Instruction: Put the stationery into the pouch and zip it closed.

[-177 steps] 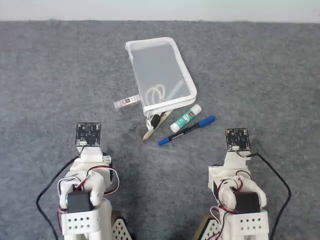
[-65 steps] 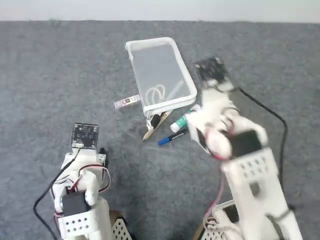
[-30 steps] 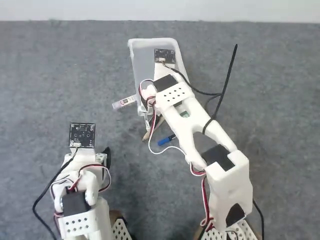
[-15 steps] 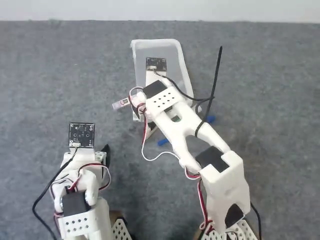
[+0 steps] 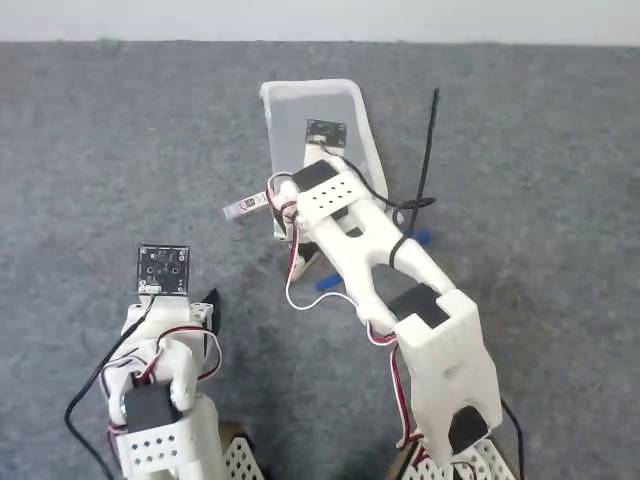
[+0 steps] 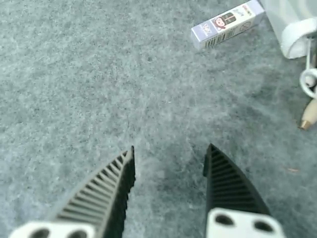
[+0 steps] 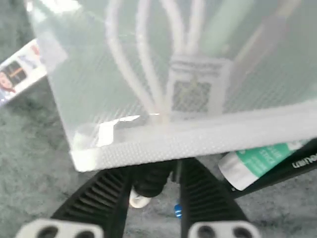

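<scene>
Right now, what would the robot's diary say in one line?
right gripper: at pouch edge | left gripper: open above carpet | glue stick, pen, small box: outside pouch

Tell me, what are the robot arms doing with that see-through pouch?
The right gripper is down at the zipper edge of the clear pouch, pinching a small dark piece there; what it is, I cannot tell. The glue stick, blue pen and small box lie outside on the grey carpet. The left gripper hangs open over bare carpet, holding nothing.
</scene>
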Controlling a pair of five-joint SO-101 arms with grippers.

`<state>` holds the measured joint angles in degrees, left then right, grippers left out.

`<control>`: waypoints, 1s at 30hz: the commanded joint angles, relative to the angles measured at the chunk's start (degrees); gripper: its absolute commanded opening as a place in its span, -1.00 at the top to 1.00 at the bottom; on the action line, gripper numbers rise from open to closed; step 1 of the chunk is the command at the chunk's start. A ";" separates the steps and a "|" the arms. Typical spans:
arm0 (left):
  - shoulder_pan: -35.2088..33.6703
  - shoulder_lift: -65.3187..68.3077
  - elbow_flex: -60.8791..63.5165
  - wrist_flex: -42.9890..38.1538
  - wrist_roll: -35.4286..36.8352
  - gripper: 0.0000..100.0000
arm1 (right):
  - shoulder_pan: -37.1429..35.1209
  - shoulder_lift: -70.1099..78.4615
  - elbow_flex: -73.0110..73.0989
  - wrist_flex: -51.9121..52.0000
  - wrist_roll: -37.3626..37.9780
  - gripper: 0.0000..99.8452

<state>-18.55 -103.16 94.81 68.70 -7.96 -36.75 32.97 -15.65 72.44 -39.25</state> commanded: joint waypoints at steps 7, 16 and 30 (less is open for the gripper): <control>-0.26 -0.97 -1.71 -2.02 0.97 0.57 | 2.86 -8.75 -2.29 8.66 -1.05 0.99; -0.26 -0.97 -1.71 -2.02 0.97 0.57 | 3.03 -18.24 -2.02 13.14 -0.79 0.99; -0.26 -0.97 -1.71 -2.02 0.97 0.57 | 3.21 -30.11 -2.02 14.20 5.19 0.99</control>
<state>-18.55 -103.16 94.81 68.70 -7.96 -35.08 8.70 -15.56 86.24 -37.76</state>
